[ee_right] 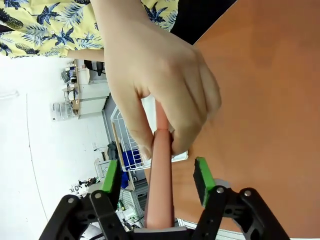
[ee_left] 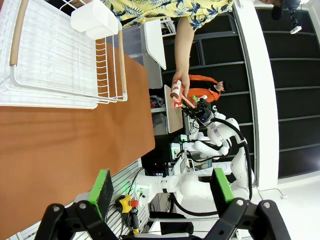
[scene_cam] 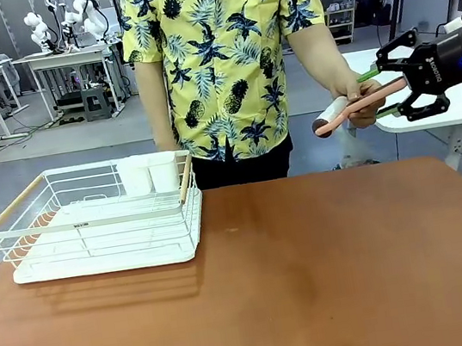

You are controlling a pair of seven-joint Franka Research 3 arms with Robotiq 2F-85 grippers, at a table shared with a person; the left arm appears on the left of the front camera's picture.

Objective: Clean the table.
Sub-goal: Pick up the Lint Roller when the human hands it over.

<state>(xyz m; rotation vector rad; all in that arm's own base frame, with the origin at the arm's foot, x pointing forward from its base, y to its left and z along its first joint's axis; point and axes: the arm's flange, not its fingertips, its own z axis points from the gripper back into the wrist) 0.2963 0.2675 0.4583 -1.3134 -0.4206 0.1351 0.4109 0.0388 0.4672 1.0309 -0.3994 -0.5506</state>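
- Right gripper [scene_cam: 386,93]: hangs in the air near the far right corner of the table [scene_cam: 316,273]; stands open, with one green pad on each side of the pink handle of a lint roller [scene_cam: 334,115] and a small gap on both sides.
- Person's hand [scene_cam: 361,101]: pinches the same handle just ahead of the pads; holds the roller tilted, with the white roll end lower and pointing toward the middle of the far edge.
- Left gripper [ee_left: 161,186]: stands open as well, with nothing between the green pads; looks along the table top toward the rack.
- Table: lies reddish-brown and bare over most of its top; carries a white wire dish rack [scene_cam: 89,213] near the far left corner.
- Dish rack: holds two white containers [scene_cam: 138,176] side by side in its own far right corner, touching each other; has a pale wooden handle at each short end.
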